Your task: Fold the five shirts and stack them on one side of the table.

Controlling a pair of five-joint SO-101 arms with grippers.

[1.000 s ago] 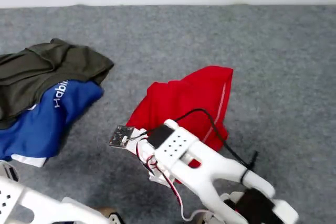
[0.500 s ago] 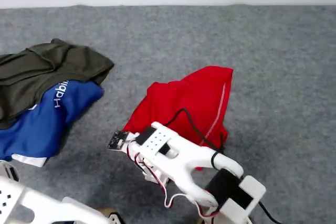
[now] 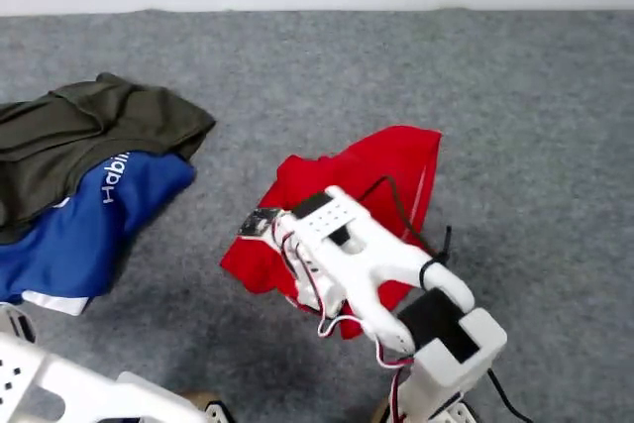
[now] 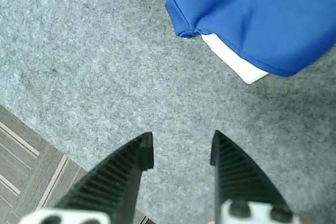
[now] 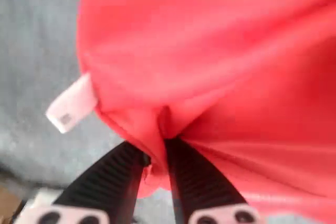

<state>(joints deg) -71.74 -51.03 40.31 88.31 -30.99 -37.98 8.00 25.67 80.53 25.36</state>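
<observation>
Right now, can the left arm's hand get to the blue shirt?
Probably yes. The left hand is open over the bare grey table, and the blue shirt lies just ahead of it with nothing between them.

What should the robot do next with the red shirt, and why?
Probably pull the pinched edge across and lay it flat. The right gripper is shut on a fold of the red shirt, which lies bunched on the table, not neatly folded.

Bright, soft light fell evenly from above; the red shirt cast a faint shadow on the table.
</observation>
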